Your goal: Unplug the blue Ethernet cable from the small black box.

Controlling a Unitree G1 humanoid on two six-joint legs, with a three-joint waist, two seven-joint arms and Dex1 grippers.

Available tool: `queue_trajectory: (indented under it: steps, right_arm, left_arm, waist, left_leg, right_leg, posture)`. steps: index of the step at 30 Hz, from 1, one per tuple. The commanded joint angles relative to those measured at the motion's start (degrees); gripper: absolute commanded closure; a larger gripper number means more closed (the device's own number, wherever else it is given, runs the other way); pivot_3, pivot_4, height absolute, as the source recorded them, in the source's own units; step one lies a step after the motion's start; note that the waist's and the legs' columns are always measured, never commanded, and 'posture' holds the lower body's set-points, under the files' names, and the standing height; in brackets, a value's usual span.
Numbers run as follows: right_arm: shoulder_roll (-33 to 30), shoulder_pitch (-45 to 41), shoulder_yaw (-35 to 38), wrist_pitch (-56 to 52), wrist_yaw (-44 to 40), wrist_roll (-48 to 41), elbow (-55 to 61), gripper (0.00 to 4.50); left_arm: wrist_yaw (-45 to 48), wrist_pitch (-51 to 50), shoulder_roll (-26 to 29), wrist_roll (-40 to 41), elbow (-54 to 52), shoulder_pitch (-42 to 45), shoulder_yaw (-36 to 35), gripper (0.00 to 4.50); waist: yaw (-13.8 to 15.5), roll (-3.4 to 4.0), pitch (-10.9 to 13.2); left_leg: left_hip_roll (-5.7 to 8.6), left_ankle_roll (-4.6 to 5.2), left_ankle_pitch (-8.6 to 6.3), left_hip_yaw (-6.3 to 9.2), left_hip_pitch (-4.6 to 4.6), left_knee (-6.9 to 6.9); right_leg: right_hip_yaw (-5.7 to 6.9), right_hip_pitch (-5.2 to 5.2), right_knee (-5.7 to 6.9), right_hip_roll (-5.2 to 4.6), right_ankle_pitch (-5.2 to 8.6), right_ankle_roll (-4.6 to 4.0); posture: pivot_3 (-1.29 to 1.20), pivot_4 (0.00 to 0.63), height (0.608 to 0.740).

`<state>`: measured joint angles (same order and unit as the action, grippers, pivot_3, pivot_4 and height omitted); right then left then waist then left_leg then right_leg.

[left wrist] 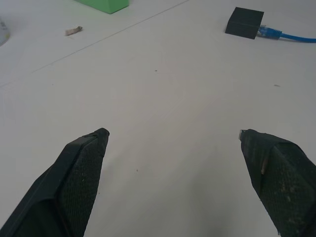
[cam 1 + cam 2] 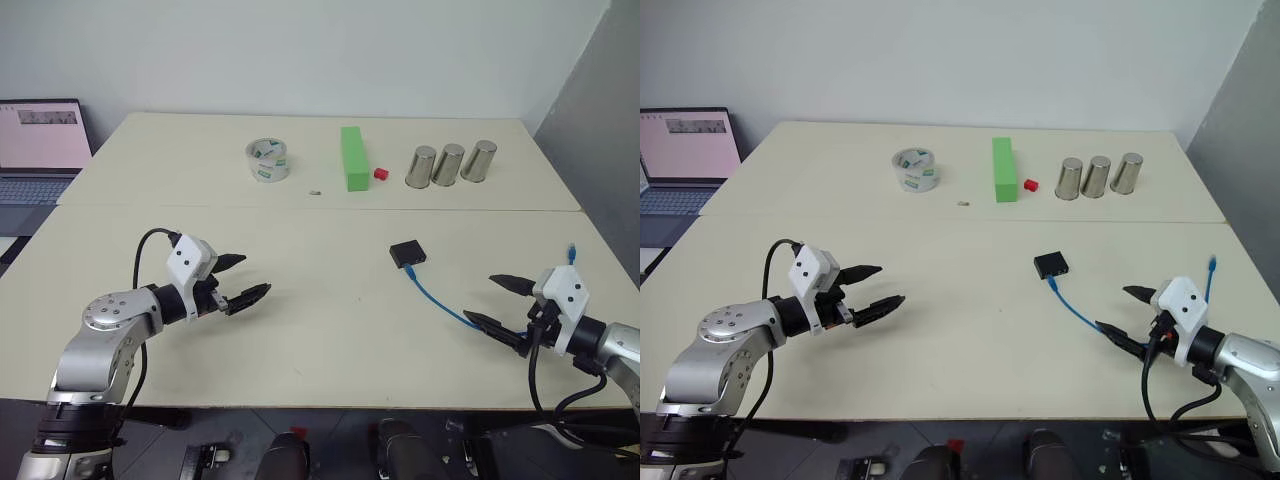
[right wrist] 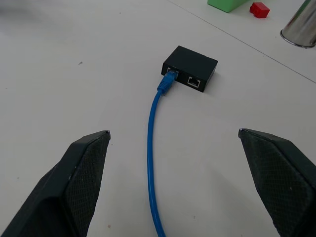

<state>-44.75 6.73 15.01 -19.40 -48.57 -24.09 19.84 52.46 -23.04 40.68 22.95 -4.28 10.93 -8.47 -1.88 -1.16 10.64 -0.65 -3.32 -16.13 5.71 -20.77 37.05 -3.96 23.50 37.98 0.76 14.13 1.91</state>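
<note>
So the small black box (image 2: 408, 253) is sitting flat on the cream table (image 2: 320, 330), a bit right of center, and the blue Ethernet cable (image 3: 152, 148) is plugged into 1 of its 2 ports; the port next to it is free. From the box the cable snakes toward the near right side of the table, passes by the right gripper (image 2: 496, 302), and its other plug pokes up behind that arm.

Both grippers are spread wide with nothing between the fingers. The right gripper hovers low over the table near the cable, aimed at the box. The left gripper (image 2: 240, 280) hangs over bare table on the left, well apart from the box.

Along the far side: a tape roll (image 2: 268, 160), a green block (image 2: 353, 157), a tiny red piece (image 2: 380, 173) and 3 metal cups (image 2: 451, 163). A laptop (image 2: 38, 150) sits off to the left.
</note>
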Motion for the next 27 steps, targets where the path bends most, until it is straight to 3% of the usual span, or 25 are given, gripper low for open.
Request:
queue_trajectory:
  steps: [1, 18, 27]
  right_arm:
    - [-0.14, -0.14, 1.18, 0.99, -0.29, -0.23, 0.98, 0.07]
    - [3.39, -0.43, -3.91, -0.44, 2.83, 1.14, 3.65, 0.07]
    - [16.81, -4.68, -14.12, -5.94, 21.80, 12.42, 1.21, 0.07]
  left_arm:
    - [0.35, 1.14, -0.04, 1.17, -2.65, 0.31, -0.95, 0.00]
    - [-0.17, -0.35, -1.03, 1.75, -4.46, 0.73, 0.69, 0.00]
    - [5.60, 0.27, -0.45, 2.28, -7.33, 0.54, 5.82, 0.00]
  waist:
    - [0.00, 0.00, 0.00]
    - [0.00, 0.00, 0.00]
    - [-0.04, 0.00, 0.00]
  left_leg:
    - [0.00, 0.00, 0.00, 0.00, 0.00, 0.00]
    - [-0.01, 0.00, 0.00, 0.02, 0.01, 0.00]
    - [-0.01, -0.01, 0.00, 0.00, 0.00, 0.00]
  right_leg:
    - [0.00, 0.00, 0.00, 0.00, 0.00, 0.00]
    - [0.01, 0.00, 0.02, 0.00, 0.00, 0.00]
    - [-0.02, 0.03, 0.04, 0.00, 0.00, -0.01]
  posture:
    - [0.00, 0.150, 0.740]
    - [0.00, 0.150, 0.740]
    - [0.00, 0.150, 0.740]
